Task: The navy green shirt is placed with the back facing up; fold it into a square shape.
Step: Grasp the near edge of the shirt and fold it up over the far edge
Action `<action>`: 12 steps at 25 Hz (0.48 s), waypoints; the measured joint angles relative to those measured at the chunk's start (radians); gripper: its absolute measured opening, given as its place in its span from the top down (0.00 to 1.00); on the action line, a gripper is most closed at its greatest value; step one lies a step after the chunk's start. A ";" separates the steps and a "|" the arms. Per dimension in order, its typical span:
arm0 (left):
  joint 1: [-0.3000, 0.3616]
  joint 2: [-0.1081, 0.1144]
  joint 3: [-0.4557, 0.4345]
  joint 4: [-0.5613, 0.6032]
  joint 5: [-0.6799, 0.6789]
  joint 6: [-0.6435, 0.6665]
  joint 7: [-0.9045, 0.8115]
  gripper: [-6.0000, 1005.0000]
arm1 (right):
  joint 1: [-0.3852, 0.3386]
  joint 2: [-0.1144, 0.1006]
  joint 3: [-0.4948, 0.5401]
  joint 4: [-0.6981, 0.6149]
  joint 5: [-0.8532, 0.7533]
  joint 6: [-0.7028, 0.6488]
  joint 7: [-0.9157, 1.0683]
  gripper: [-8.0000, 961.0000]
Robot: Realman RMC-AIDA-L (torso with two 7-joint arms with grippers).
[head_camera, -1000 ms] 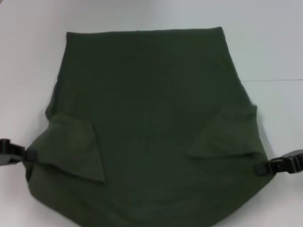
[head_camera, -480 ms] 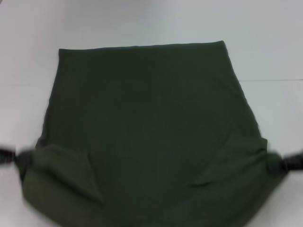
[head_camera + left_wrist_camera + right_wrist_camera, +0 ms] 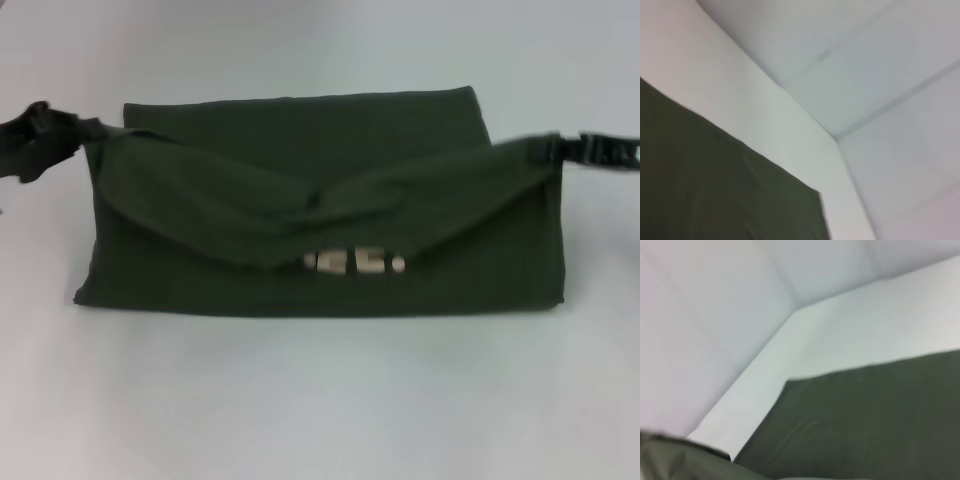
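Note:
The navy green shirt (image 3: 320, 215) lies across the white table, its near part lifted and carried over toward the far hem. My left gripper (image 3: 85, 130) is shut on the raised left corner of the shirt, and my right gripper (image 3: 558, 145) is shut on the raised right corner. The held edge sags in the middle, where a pale label (image 3: 355, 262) shows. Both wrist views show flat green cloth (image 3: 715, 190) (image 3: 865, 415) on the table; no fingers appear there.
The white table (image 3: 320, 400) surrounds the shirt, with bare surface in front of the fold. A seam line in the tabletop runs at the right (image 3: 600, 170). Walls meet in a corner beyond the table (image 3: 835, 137).
Both grippers have lifted the near corners of the shirt and carried them away from me toward the far hem, folding the near half over. The sleeves folded earlier are now hidden.

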 joint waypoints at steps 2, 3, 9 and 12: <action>-0.008 -0.035 0.002 -0.008 -0.012 -0.099 0.029 0.93 | 0.018 0.015 -0.001 0.030 0.010 0.110 -0.001 0.82; -0.010 -0.055 0.004 -0.009 -0.021 -0.152 0.046 0.93 | 0.028 0.024 -0.002 0.043 0.014 0.165 -0.003 0.81; -0.017 -0.119 0.006 -0.050 -0.057 -0.346 0.154 0.91 | 0.086 0.080 -0.046 0.102 0.018 0.425 -0.008 0.80; -0.017 -0.145 0.006 -0.085 -0.112 -0.482 0.245 0.90 | 0.108 0.107 -0.092 0.123 0.017 0.548 -0.004 0.79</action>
